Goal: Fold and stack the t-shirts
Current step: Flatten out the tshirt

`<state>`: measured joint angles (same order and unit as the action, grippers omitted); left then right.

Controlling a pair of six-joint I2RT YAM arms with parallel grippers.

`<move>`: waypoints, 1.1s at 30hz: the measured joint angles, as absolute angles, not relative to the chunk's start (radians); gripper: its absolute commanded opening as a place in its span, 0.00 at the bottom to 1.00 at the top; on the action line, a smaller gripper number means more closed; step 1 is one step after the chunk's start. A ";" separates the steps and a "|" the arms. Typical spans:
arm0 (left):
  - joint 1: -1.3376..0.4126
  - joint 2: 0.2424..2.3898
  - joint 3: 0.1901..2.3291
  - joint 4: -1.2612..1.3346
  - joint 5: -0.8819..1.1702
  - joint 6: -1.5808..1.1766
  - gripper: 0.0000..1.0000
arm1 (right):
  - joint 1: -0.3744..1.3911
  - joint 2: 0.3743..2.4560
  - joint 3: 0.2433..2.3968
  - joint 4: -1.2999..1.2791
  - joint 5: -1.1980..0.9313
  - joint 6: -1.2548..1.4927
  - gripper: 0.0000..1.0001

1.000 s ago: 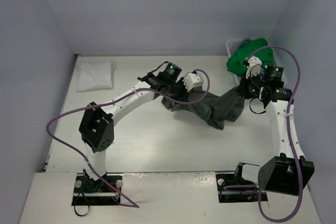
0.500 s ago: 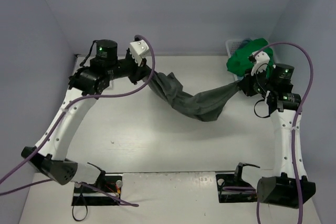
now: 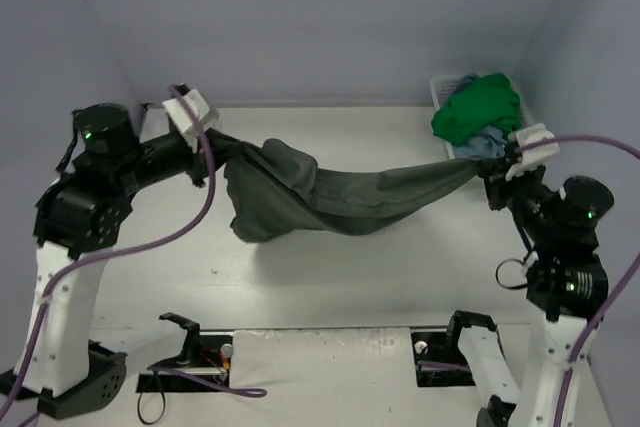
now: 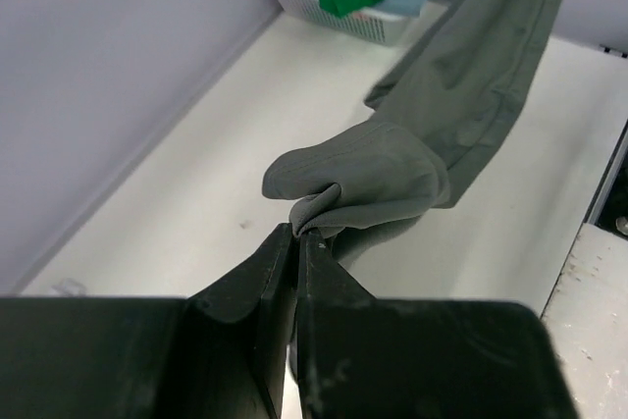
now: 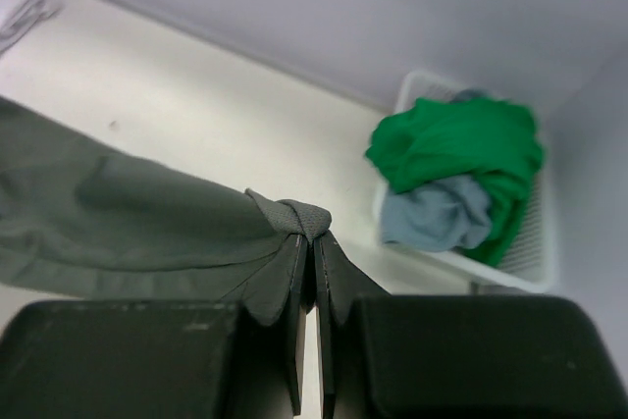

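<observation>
Spanning both end effectors (image 3: pixel 215 137) (image 3: pixel 487 169), pinched olive-grey t-shirt (image 3: pixel 350 197)

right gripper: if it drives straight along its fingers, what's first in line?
The olive-grey shirt pinched in the right gripper, bunched at its tips. Beyond that, likely bare table, then the back wall; the basket sits right of that line. Depth is unclear.

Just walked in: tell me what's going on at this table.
Both arms hold the dark olive-grey t-shirt stretched between them, sagging in the middle. The left gripper is shut on one end, the right gripper on the other. The green t-shirt and light blue t-shirt lie bunched in the white basket at the far right.
</observation>
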<state>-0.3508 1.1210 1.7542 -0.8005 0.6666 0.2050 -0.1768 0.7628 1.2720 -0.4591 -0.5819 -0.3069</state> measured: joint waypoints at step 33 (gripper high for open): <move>-0.262 1.290 1.522 -0.548 0.549 0.212 0.00 | -0.175 1.114 1.117 -0.319 -0.549 -0.282 0.00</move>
